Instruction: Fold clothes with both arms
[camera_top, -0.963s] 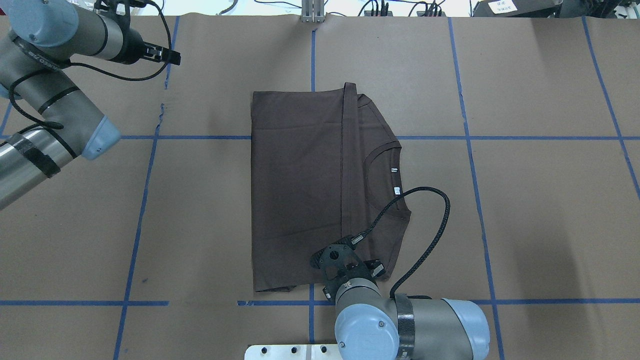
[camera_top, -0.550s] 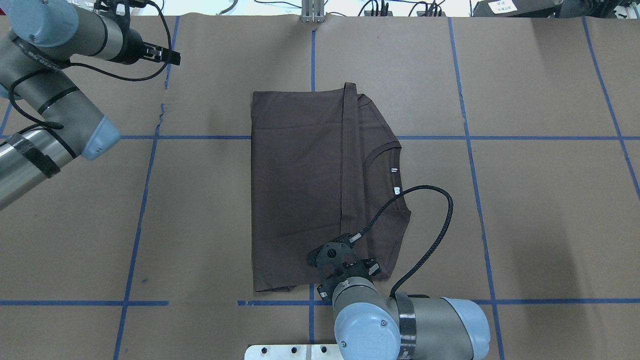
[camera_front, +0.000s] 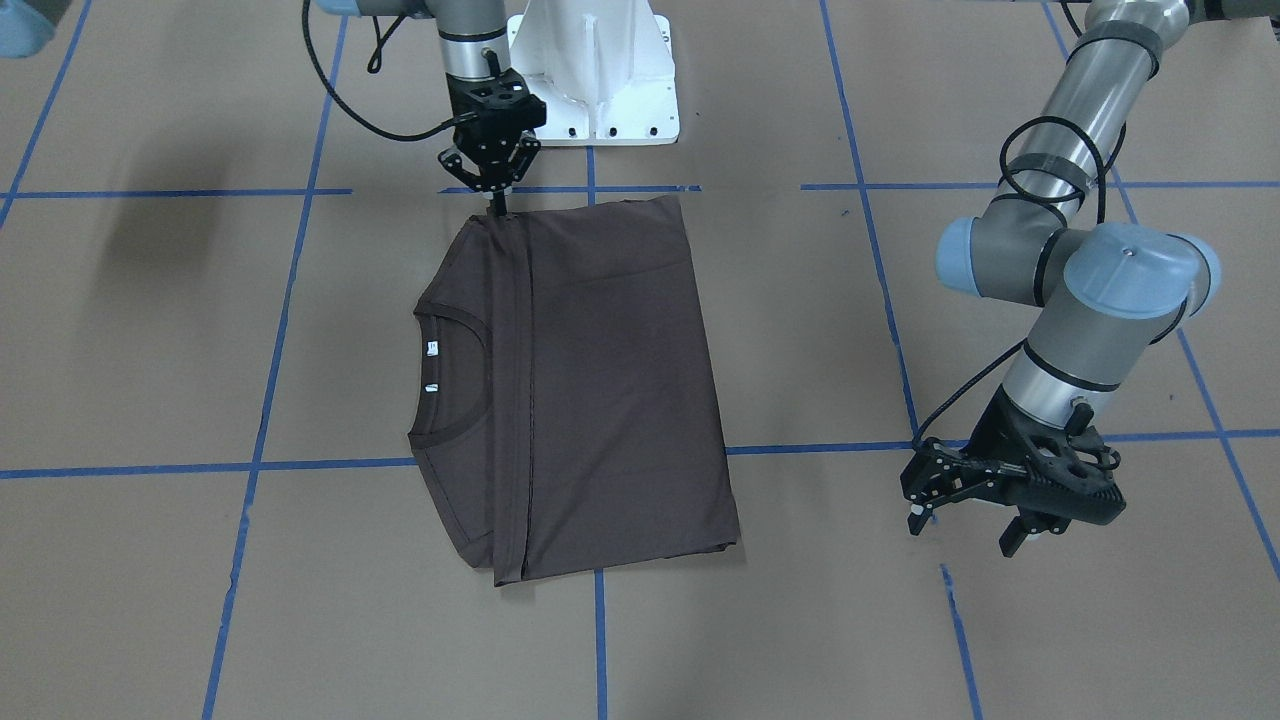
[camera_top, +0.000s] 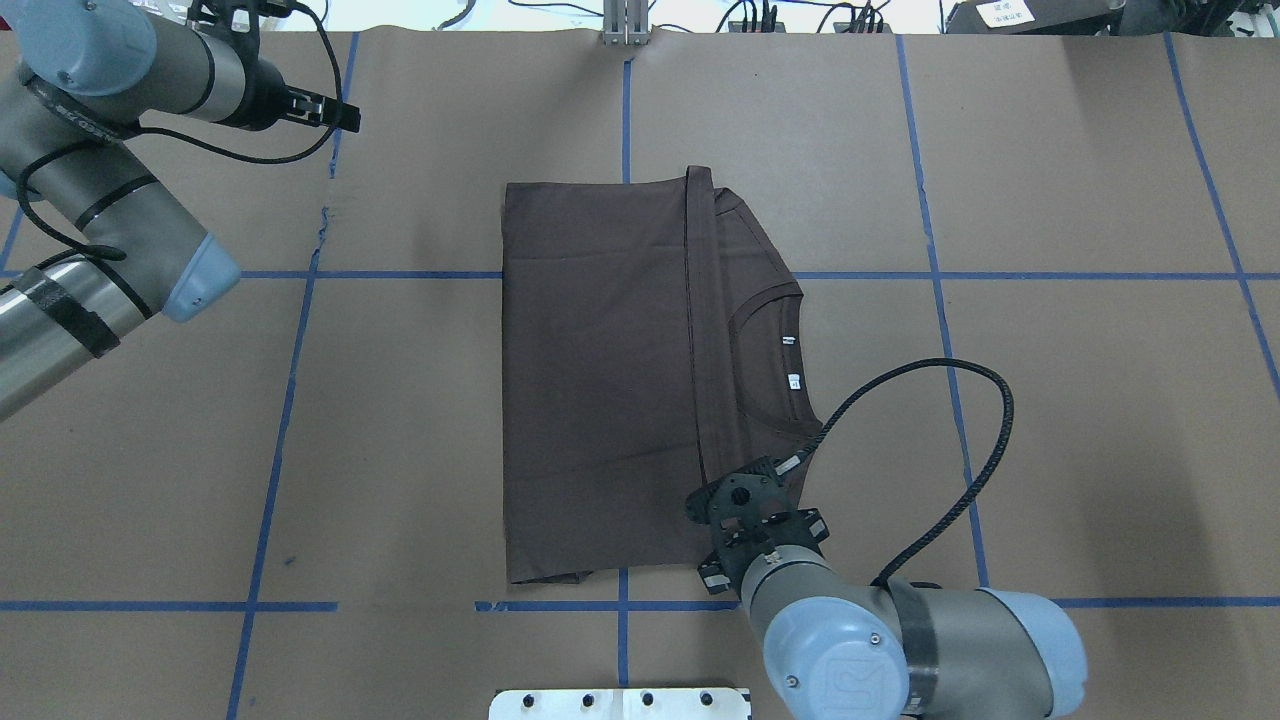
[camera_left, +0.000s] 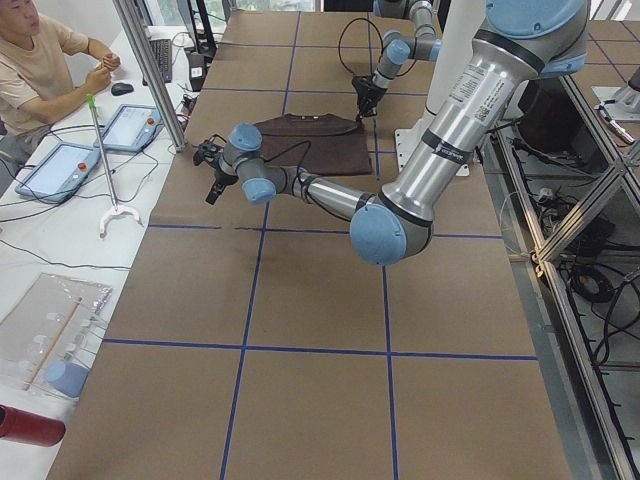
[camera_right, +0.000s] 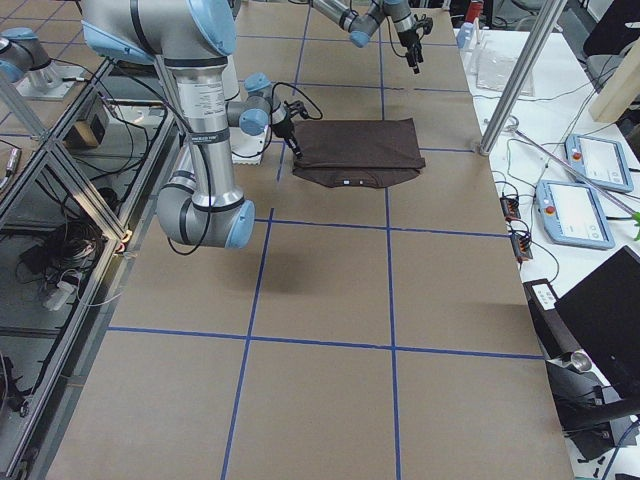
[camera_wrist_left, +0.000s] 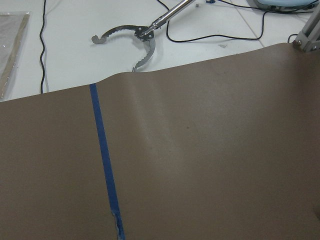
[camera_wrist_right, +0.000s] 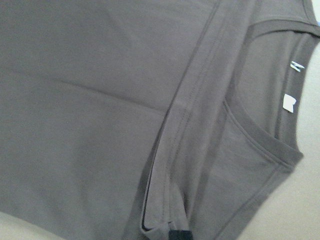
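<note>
The dark brown T-shirt lies flat on the brown paper, its body folded over so the hem runs beside the ribbed collar and the white neck labels. In the front-facing view my right gripper points down at the shirt's corner nearest the robot, its fingers drawn together on the folded edge. One dark fingertip rests on the fabric in the right wrist view. My left gripper hovers open and holds nothing, far off to the shirt's side over bare paper.
Blue tape lines grid the paper. The white pedestal base stands just behind the shirt. Beyond the table's far edge are a metal grabber tool, tablets, a post and a seated person.
My right gripper has slid rightward along the shirt's near edge, and the lower end of the folded hem shifted slightly right with it. The left arm stayed still.
</note>
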